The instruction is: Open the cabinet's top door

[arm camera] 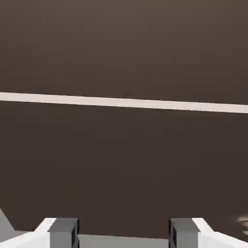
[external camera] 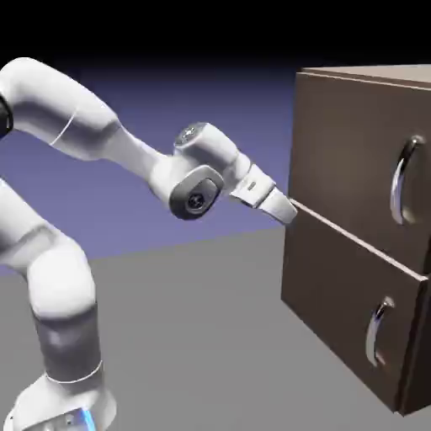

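Approaching the large dark brown wooden cabinet [external camera: 353, 168] at three o'clock, the spread, empty white two-finger gripper [external camera: 289, 210] is aimed at the top door's [external camera: 345, 143] lower seam; the curved silver handle [external camera: 407, 178] could be missed

— Cabinet [external camera: 353, 252]?
— Big dark brown wood box, upright at right of exterior view, two front panels stacked.
— Top door [external camera: 349, 160]?
— Upper, taller panel. Flat, dark brown, curved silver handle [external camera: 407, 179] near its right side, set vertical. Looks shut, more or less flush w/ front.
— Lower panel [external camera: 345, 316]?
— Shorter, same sort of handle [external camera: 377, 332]. Pale line runs between the two panels; same line [arm camera: 124, 102] crosses hand view, brown wood above & below.
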Controlling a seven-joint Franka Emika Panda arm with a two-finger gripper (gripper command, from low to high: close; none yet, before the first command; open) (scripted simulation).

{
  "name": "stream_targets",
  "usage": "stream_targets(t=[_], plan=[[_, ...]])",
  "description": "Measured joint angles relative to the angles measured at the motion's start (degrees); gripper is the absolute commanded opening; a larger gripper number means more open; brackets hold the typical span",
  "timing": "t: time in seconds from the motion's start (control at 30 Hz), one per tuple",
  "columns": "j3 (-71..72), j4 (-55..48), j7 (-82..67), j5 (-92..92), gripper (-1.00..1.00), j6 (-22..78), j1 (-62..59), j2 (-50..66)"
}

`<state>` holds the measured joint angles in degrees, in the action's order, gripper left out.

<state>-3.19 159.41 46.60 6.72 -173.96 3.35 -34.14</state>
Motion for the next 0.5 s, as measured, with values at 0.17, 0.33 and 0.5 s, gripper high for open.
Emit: stream_targets(t=[0.17, 0.33, 0.5], plan=[[-5.92, -2.95, 7.69, 12.46, 0.00, 0.08, 4.93, -2.75], [-11.83, -5.91, 15.37, 24.92, 0.00, 0.17, 9.85, -5.50], [-17.75, -8.86, 23.06, 37.38, 0.00, 0.25, 14.78, -8.26]])
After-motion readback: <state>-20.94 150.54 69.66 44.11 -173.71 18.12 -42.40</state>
